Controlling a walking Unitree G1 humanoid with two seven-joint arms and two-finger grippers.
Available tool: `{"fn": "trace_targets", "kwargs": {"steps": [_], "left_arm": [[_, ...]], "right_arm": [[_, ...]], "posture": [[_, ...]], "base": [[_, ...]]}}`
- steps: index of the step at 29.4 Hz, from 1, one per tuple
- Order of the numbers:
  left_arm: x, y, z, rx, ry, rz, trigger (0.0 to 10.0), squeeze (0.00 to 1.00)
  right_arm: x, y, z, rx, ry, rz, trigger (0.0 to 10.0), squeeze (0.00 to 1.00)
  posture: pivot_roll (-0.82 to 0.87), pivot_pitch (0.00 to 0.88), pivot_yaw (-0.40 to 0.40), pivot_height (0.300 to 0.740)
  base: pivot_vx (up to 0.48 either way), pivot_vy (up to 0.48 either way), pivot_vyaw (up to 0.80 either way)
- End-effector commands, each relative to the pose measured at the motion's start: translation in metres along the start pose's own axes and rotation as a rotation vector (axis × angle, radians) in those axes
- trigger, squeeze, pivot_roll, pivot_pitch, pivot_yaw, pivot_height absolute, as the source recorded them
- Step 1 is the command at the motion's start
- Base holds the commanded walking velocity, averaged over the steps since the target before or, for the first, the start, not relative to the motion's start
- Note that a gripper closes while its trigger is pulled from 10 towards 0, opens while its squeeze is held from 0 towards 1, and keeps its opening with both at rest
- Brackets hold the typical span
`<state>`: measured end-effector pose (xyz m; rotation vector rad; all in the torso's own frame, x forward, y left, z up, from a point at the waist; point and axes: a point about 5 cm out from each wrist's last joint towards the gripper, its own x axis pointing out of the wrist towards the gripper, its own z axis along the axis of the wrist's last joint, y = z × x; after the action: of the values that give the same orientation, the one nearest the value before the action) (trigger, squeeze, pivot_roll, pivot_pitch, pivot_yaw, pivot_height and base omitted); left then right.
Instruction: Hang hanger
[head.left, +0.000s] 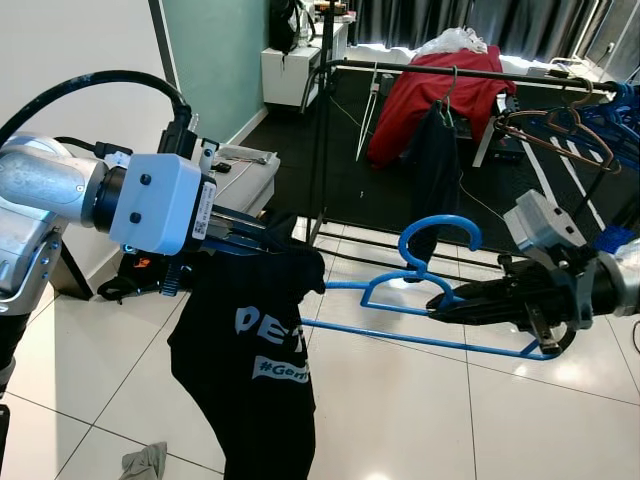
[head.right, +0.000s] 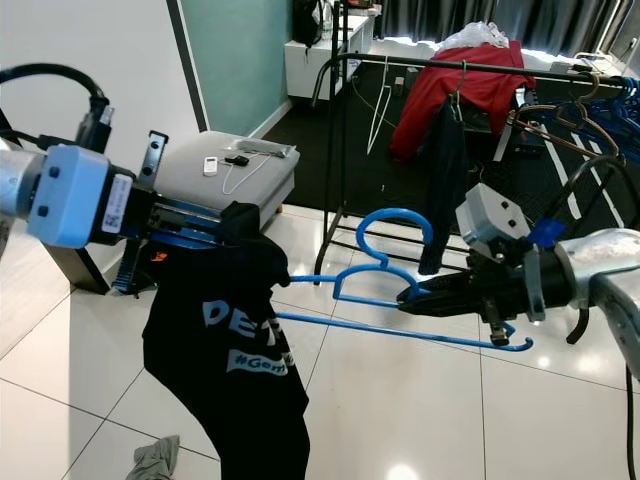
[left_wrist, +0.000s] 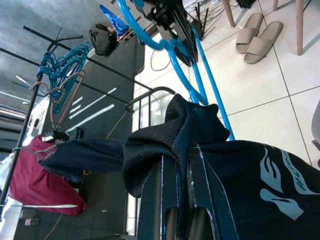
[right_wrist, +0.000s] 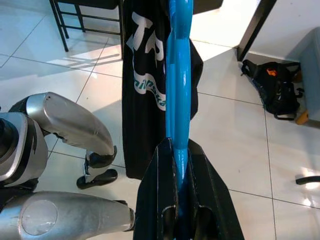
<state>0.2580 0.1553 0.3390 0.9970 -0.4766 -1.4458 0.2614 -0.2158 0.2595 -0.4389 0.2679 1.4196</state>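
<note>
- Your right gripper (head.left: 440, 305) has its two black fingers pressed together on the blue hanger (head.left: 425, 290), near the base of the hook; in the right wrist view you see the blue bar (right_wrist: 178, 95) running straight out between the fingers.
- Your left gripper (head.left: 245, 240) is pinching a bunched fold of the black T-shirt (head.left: 250, 370); the rest of the shirt hangs down below it, above the white tile floor (head.left: 400, 420).
- The hanger is in the air between your two arms. Its long axis lies almost level, from the right gripper across toward the left one, and its far end goes into the shirt fabric just beside the left fingers.
- The hook (head.left: 437, 235) points up and a little back, toward the black clothes rail (head.left: 430, 70) that stands behind and above the hanger, well apart from it.
- A dark garment (head.left: 435, 160) and other hangers (head.left: 560, 125) are already on that rail.
- I judge that the shirt is only partly on the hanger, so this step probably comes before hanging.
- The right arm is nearer to the rail and it holds the hook end, so I think it must carry the hanger up and forward.
- Be careful: the shirt's weight hangs on the far end, and it could tilt the hanger when the left gripper lets go.
</note>
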Motion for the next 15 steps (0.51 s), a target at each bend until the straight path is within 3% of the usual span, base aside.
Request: {"fn": "trace_targets", "kwargs": {"steps": [1,4,5,8,9,12,13,15], "left_arm": [[0.003,0.004,0.01,0.04,-0.033,0.002,10.0,0.0],[0.004,0.004,0.014,0.048,-0.049,-0.005,10.0,0.0],[0.009,0.003,0.026,0.077,-0.077,-0.066,10.0,0.0],[0.009,0.003,0.026,0.077,-0.077,-0.066,10.0,0.0],[0.012,0.001,0.034,0.098,-0.094,-0.112,10.0,0.0],[0.012,0.001,0.034,0.098,-0.094,-0.112,10.0,0.0],[0.013,0.0,0.04,0.122,-0.105,-0.139,10.0,0.0],[0.013,0.0,0.04,0.122,-0.105,-0.139,10.0,0.0]], "right_arm": [[0.005,-0.001,0.003,-0.023,0.002,0.01,10.0,0.0],[0.009,-0.002,0.002,-0.026,0.004,0.011,10.0,0.0],[0.025,-0.008,-0.007,-0.026,0.036,0.044,10.0,0.0],[0.025,-0.008,-0.007,-0.026,0.036,0.044,10.0,0.0],[0.036,-0.011,-0.013,-0.029,0.063,0.072,10.0,0.0],[0.036,-0.011,-0.013,-0.029,0.063,0.072,10.0,0.0],[0.047,-0.017,-0.019,-0.031,0.096,0.067,10.0,0.0],[0.047,-0.017,-0.019,-0.031,0.096,0.067,10.0,0.0]], "posture": [[-0.03,0.0,-0.043,0.74],[-0.03,0.0,-0.043,0.74],[0.0,0.0,-0.053,0.74],[0.0,0.0,-0.053,0.74],[0.0,0.0,-0.053,0.74],[0.0,0.0,-0.053,0.74],[0.01,0.0,-0.059,0.74],[0.01,0.0,-0.059,0.74]], "base": [[0.0,0.0,0.0],[0.0,0.0,0.0],[0.0,0.0,0.0],[0.0,0.0,0.0],[0.0,0.0,0.0],[0.0,0.0,0.0],[0.0,0.0,0.0],[0.0,0.0,0.0]]}}
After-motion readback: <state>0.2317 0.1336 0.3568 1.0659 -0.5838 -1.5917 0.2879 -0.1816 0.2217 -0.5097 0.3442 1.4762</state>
